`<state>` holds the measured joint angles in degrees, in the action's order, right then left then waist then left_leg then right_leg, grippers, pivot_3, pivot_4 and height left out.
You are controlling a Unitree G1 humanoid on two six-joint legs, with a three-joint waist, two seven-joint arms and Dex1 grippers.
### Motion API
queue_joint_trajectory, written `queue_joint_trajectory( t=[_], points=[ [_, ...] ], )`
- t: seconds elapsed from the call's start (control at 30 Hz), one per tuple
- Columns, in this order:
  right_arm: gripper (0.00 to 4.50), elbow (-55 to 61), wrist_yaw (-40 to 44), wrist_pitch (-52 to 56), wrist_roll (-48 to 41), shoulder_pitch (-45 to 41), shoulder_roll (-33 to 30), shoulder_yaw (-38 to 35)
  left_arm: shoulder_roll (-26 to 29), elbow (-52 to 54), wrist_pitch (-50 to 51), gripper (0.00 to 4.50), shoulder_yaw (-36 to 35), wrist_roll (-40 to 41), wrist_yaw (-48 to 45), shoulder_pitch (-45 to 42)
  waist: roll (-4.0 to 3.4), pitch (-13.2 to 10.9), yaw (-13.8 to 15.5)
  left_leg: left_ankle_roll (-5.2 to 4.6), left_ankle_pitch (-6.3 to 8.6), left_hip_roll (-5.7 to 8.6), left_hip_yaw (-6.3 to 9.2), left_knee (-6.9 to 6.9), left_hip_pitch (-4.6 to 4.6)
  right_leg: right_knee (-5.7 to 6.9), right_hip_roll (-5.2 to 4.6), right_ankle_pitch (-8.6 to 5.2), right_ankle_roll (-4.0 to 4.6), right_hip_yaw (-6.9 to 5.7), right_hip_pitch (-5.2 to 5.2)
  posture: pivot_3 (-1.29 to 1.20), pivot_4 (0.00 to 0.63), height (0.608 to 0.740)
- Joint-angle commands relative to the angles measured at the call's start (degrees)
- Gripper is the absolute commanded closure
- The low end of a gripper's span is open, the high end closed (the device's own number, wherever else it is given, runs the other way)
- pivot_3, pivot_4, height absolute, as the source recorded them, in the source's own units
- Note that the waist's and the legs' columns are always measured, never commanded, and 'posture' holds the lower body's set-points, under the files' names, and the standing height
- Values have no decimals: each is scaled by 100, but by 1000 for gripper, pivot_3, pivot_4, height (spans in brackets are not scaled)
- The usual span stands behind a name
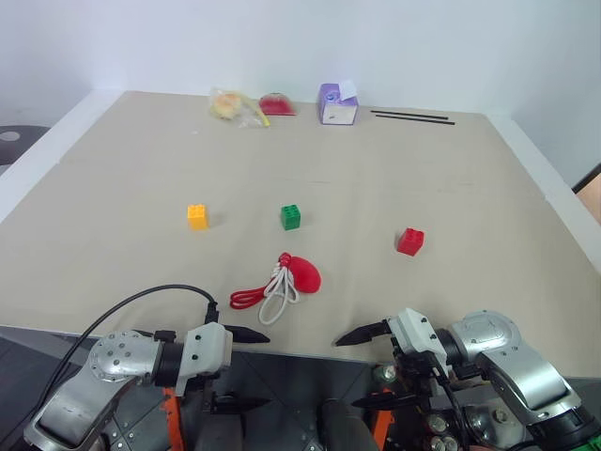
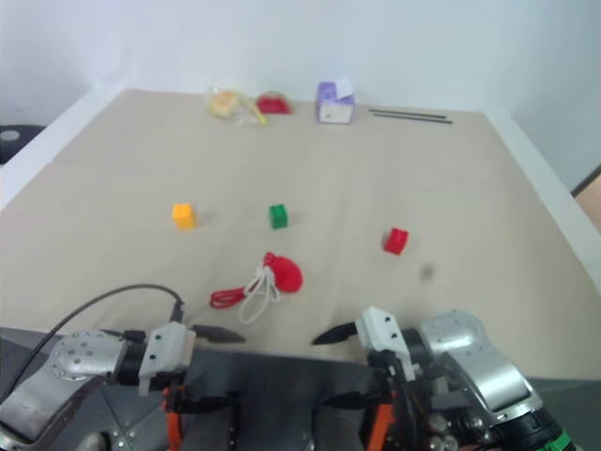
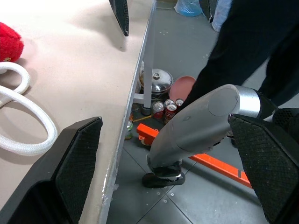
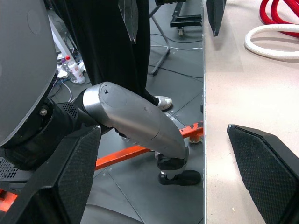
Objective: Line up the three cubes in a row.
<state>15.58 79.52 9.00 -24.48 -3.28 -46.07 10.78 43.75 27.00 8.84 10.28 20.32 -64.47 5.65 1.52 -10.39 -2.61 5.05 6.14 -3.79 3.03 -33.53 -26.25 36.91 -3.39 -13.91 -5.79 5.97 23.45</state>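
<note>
The yellow-orange cube (image 1: 197,216), green cube (image 1: 290,217) and red cube (image 1: 409,241) sit apart across the middle of the frame, the red one lower and tilted. They look light, stiff and smooth, probably best pinched on opposite flat sides below the studs. Below the green one lies a red pouch (image 1: 302,273). Left gripper (image 1: 247,368) and right gripper (image 1: 364,365) hang at the table's (image 1: 488,207) near edge, jaws apart, empty. The wrist views add floor clutter under the table.

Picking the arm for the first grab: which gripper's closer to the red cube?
Right. The right gripper sits just below the red cube; the left gripper is far across.
</note>
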Motion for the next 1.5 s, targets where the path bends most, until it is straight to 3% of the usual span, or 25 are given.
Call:
queue_joint_trajectory(
  t=[0.03,0.6,0.77,0.9,1.07,1.27,1.5],
  points=[
    [0,42,60,-59,-28,-39,-44,-67,34,74,-180,38,-100,17,-54,-52,0,0,0,0,0,0,0,0,0,0,0,0,0,0,0,0,150,740],
    [0,6,228,-69,-27,-26,-107,-72,56,-2,-364,38,6,-108,-210,-141,0,0,0,0,0,0,-1,0,2,0,0,0,0,0,0,0,150,740],
    [0,216,274,264,-402,-90,-208,-269,-166,99,269,38,-199,304,184,-383,0,0,0,0,0,0,-1,0,1,0,0,0,0,0,-2,0,150,740],
    [0,316,-687,1489,-1057,-1076,132,-547,-629,44,1154,38,-731,946,1067,-1122,0,-2,-15,-3,-1,0,1,0,1,2,4,1,2,-1,-7,0,150,740],
    [0,137,-1923,2787,-1141,-2044,610,-534,-849,118,1805,38,-1348,1391,1833,-1508,7,2,-14,-14,-9,0,15,-3,22,4,15,13,13,-1,-11,0,150,740],
    [0,-133,-3288,4443,-909,-2829,1254,-142,-812,498,2100,38,-1923,1648,2302,-1207,7,2,-10,-25,-15,0,15,8,-9,12,16,14,0,-2,-8,0,150,740],
    [0,-428,-3790,5165,-742,-3179,1737,125,-662,719,2152,38,-1877,1661,2249,-964,7,2,2,-30,1,0,23,15,-17,16,25,3,13,-1,-8,0,150,740]
  ],
)
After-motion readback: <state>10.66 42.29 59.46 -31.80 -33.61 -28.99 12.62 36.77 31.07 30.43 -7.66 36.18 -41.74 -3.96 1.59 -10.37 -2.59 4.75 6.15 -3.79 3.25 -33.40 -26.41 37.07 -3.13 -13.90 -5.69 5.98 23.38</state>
